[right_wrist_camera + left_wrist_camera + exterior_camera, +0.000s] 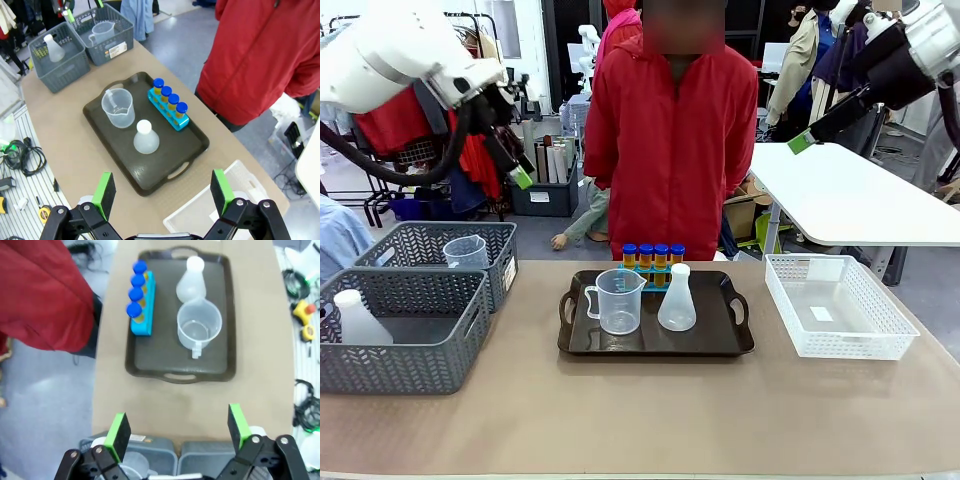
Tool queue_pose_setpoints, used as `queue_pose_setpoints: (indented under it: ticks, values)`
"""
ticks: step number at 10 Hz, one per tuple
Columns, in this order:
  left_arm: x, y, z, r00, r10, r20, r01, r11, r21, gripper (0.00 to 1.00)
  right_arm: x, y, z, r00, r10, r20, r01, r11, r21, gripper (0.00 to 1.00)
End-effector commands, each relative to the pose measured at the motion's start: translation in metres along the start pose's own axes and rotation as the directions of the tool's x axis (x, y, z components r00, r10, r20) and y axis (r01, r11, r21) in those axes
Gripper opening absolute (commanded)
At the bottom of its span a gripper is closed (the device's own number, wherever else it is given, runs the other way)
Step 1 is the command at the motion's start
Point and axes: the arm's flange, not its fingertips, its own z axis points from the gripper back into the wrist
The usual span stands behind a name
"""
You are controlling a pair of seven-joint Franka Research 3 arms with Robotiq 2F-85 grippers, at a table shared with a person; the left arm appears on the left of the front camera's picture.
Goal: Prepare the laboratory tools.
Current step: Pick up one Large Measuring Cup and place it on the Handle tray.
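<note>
Brown tray (740,345) mid-surface carries measuring jug (617,301), conical flask (677,298), and blue tube rack (653,266) lying crosswise behind them. Left end effector (175,432) and right end effector (162,192) hover high, wide open, empty. Jug sits left-of-centre, so probably the left arm's reach.

From my left wrist camera I look down on a dark tray (150,367) on the tan table (165,407), carrying a blue rack (145,315) of four blue-capped tubes (136,287), a translucent conical flask (191,282) and, just beside it, a clear measuring jug (199,327); the left gripper (177,432) hangs wide open above two grey baskets (200,455), a red sleeve (45,295) alongside
</note>
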Motion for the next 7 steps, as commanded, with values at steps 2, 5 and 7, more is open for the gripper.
queue_pose_setpoints:
  ticks: [2,5,7]
  values:
    - [-0.015,-0.031,0.026,0.993,-0.032,0.117,0.02,0.995,0.097,1.0,0.0,-0.001,0.0,1.0,0.002,0.016,-0.002,1.0,0.016,1.0]
    - [0.002,-0.042,0.038,0.976,-0.113,0.187,0.098,0.991,0.089,1.0,0.0,-0.001,0.0,1.0,0.002,0.016,-0.002,1.0,0.016,1.0]
    - [0.008,-0.049,0.044,0.969,-0.136,0.207,0.121,0.989,0.084,1.0,0.0,-0.001,0.0,1.0,0.002,0.016,-0.002,1.0,0.016,1.0]
